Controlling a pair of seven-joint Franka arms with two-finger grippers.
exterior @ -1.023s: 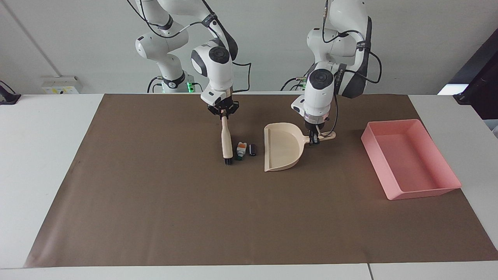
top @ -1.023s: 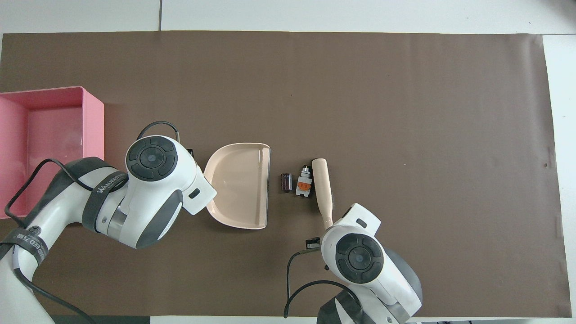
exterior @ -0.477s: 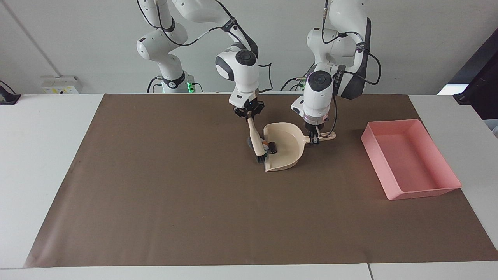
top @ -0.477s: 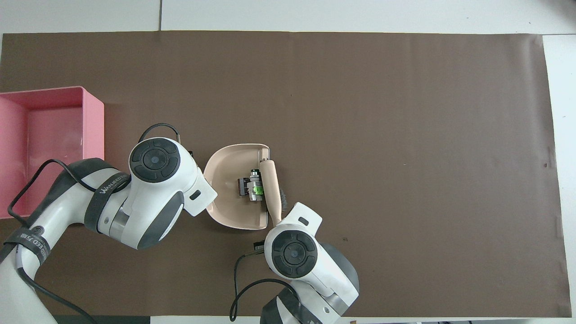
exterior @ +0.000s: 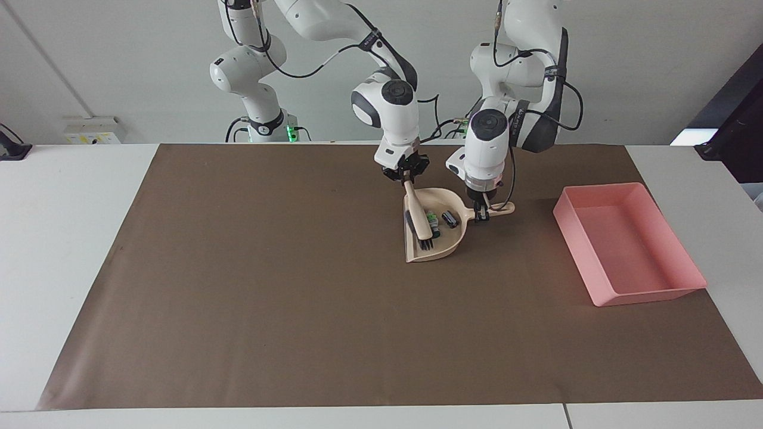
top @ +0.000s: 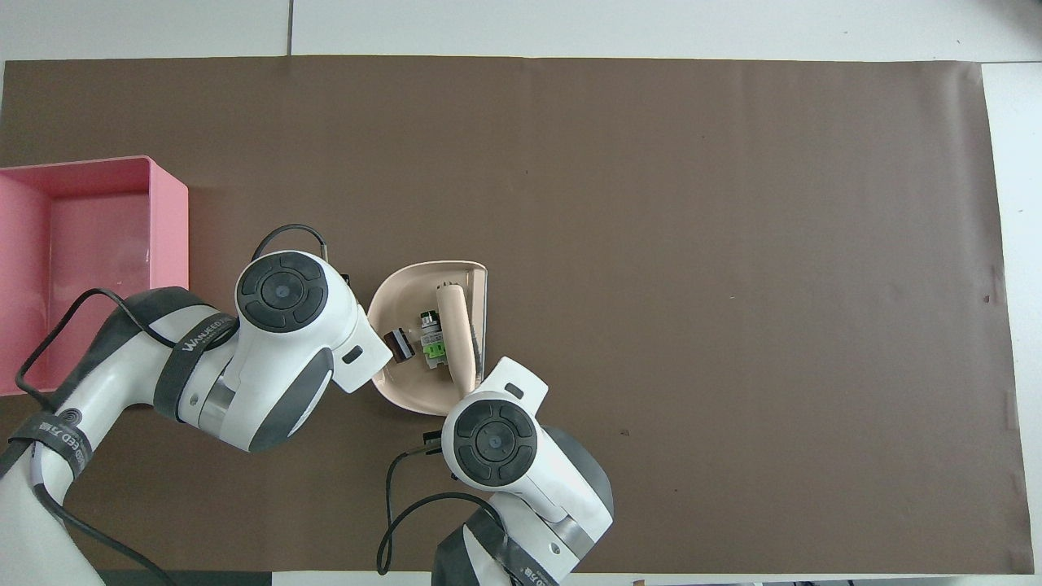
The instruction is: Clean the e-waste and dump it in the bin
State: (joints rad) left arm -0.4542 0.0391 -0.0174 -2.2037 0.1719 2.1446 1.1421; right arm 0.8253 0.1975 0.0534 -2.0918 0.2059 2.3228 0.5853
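The e-waste lies inside the beige dustpan [exterior: 446,241]: a white piece with a green end [exterior: 433,222] and a dark cylinder [exterior: 450,218]. My right gripper [exterior: 408,177] is shut on the handle of the beige brush [exterior: 418,215], whose bristles rest in the pan beside the white piece. My left gripper [exterior: 481,213] is shut on the dustpan's handle [exterior: 502,208]. In the overhead view the dustpan [top: 407,295], brush [top: 456,330], white piece [top: 431,340] and cylinder [top: 400,344] show, while both grippers are hidden under their wrists. The pink bin [exterior: 626,244] stands empty toward the left arm's end.
A brown mat [exterior: 268,286] covers the table's middle, with white table around it. The pink bin also shows at the edge of the overhead view [top: 98,236], beside the left arm. Both arms crowd together over the dustpan.
My right gripper has swept the brush toward the left arm's end, pushing both e-waste pieces from the mat into the dustpan and deeper in. The left gripper and dustpan barely moved.
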